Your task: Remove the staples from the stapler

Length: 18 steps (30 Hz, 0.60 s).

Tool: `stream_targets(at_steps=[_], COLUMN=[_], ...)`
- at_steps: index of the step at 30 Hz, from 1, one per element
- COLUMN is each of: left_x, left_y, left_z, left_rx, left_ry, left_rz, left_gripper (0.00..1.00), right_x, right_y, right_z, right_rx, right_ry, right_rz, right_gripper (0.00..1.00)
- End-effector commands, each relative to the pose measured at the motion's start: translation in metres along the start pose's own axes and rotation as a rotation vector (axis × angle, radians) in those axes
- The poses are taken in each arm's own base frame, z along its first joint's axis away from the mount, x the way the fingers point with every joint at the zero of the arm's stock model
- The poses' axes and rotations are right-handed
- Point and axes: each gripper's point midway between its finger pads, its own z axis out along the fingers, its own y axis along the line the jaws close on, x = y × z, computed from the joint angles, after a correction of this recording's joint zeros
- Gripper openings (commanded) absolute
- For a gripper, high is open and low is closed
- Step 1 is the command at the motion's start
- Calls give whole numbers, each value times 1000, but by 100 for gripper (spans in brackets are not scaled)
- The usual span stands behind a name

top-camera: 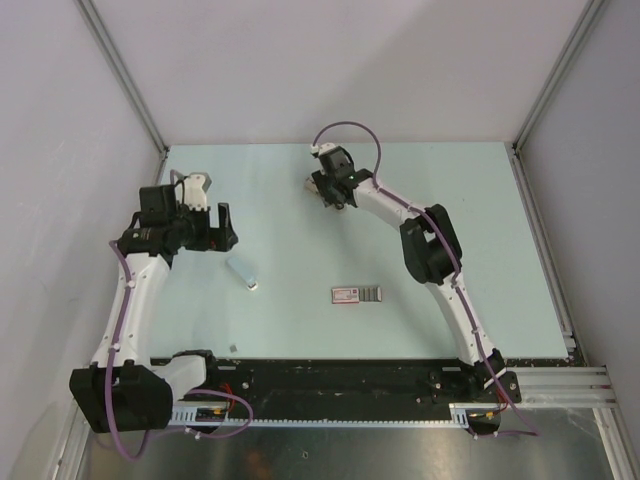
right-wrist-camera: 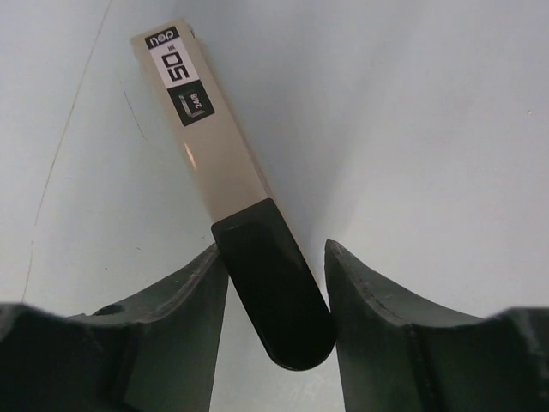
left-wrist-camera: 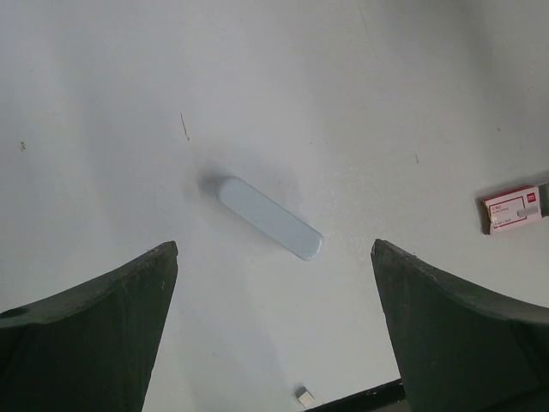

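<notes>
The stapler (right-wrist-camera: pixel 219 146) shows in the right wrist view: a silver-beige body with a label and a black top part (right-wrist-camera: pixel 274 292). It runs away from the wrist at a slant over the table. My right gripper (right-wrist-camera: pixel 273 246) is at the far middle of the table (top-camera: pixel 330 195), and both fingers are closing on the black part. In the top view the gripper hides the stapler. My left gripper (top-camera: pixel 222 228) is open and empty above the left side of the table. Its fingers (left-wrist-camera: pixel 94 326) stand wide apart.
A pale blue-grey oblong piece (left-wrist-camera: pixel 270 217) (top-camera: pixel 242 270) lies on the table below my left gripper. A small square bit (left-wrist-camera: pixel 304 396) lies near the front edge. A red-and-white packet with a grey strip (top-camera: pixel 357 293) lies mid-table (left-wrist-camera: pixel 513 209). Walls stand on three sides.
</notes>
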Motion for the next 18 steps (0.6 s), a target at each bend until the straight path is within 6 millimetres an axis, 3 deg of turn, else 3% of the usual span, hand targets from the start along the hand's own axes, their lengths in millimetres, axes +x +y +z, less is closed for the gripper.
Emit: stream_targets(at_steps=[1, 7, 11, 18], left_x=[-10, -5, 4, 5], left_y=[-1, 0, -9, -56], left_z=[-2, 2, 18, 47], left_rx=[1, -7, -10, 165], left_ry=[-36, -19, 28, 65], left_rz=[43, 46, 57, 127], left_gripper=[99, 99, 100, 99], right_x=[-14, -16, -24, -23], right_y=[5, 12, 25, 70], right_z=[0, -8, -27, -79], right_rx=[-8, -2, 14, -125], right_ry=[-32, -32, -47, -56], right_rz=[13, 37, 101, 377], right_gripper=[49, 21, 3, 0])
